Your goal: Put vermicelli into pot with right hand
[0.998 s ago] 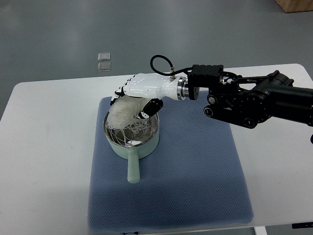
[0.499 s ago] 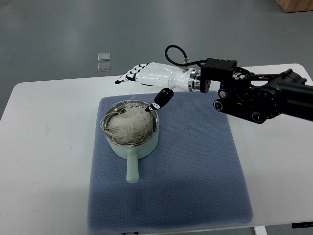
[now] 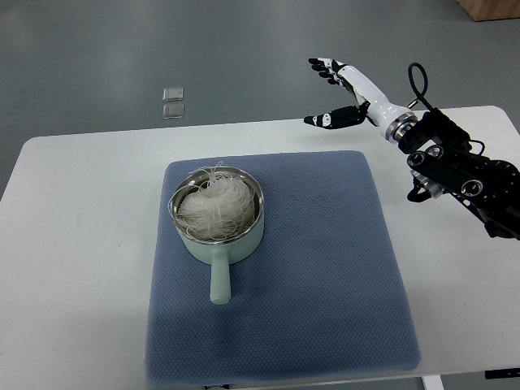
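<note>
- Vermicelli (image 3: 213, 205) sits heaped inside the pot (image 3: 218, 241) on the blue mat (image 3: 325, 268).
- Right hand (image 3: 345, 93) hovers well apart, fingers spread, holding nothing.

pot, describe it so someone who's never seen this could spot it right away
On the white table lies a blue mat; the pot stands on the mat's left part. It is pale green with a steel rim, its stubby handle points toward the camera, and a white nest of vermicelli fills it.

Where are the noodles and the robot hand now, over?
Right robot hand open, empty, off past the mat. Vermicelli in pot. Nothing in the way.
</note>
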